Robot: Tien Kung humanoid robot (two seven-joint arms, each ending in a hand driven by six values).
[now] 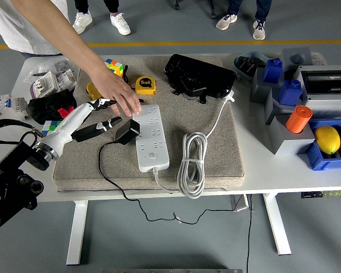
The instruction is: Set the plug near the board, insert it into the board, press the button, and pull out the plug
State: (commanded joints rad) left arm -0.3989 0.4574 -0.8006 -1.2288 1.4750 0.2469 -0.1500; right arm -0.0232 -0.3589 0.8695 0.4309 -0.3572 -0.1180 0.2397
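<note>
One black plug (127, 132) lies against the left side of one white board (151, 137); a person's hand (118, 94) rests just above it. The left robot hand (100, 116) – fingers apart, empty – hovers over the mat, just left of the plug.

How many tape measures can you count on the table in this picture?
2: one yellow tape measure on the mat beside the colour cube; a second yellow one, partly hidden behind the person's hand.

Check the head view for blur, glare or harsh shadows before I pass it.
Head view: evenly lit, soft shadows, no glare on the power strip. The left hand and the person's hand look slightly soft; the plug and the yellow tape measure stay sharp.
</note>
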